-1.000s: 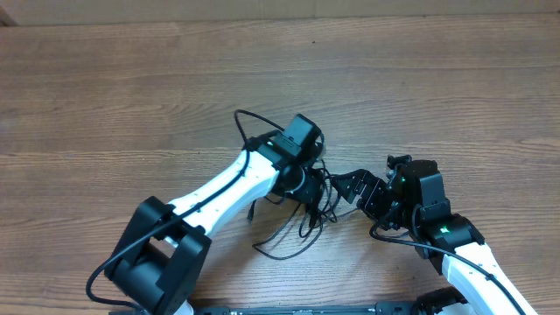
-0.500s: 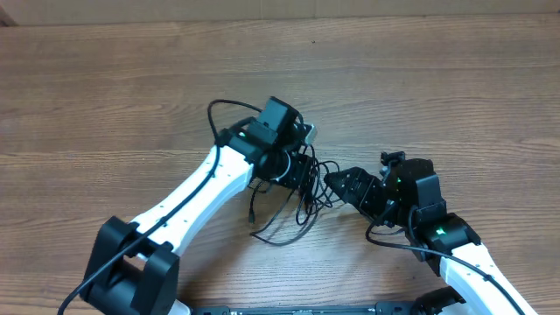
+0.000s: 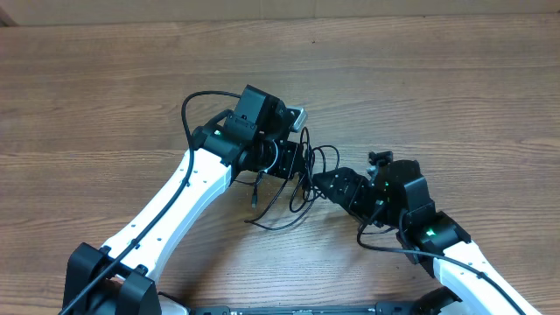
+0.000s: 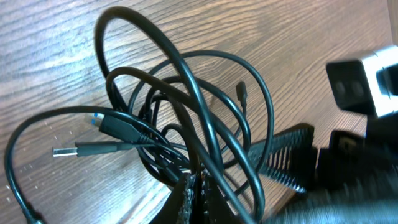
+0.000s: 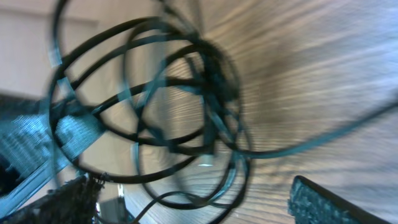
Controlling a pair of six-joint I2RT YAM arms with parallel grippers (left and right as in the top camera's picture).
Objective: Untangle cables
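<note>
Overhead: your left gripper (image 3: pixel 293 166) is clamped tight on the tangled cables (image 3: pixel 304 185). Your right gripper (image 3: pixel 319 182) stands wide open just beside the bundle.

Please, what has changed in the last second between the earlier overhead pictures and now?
The left gripper, shut on the cables, has pulled the bundle leftward and farther from the robot's base. The open right gripper has followed it leftward, its jaws now at the bundle's loops. Unchanged: the cables remain tangled, the left grip holds, the right grasps nothing.
</note>
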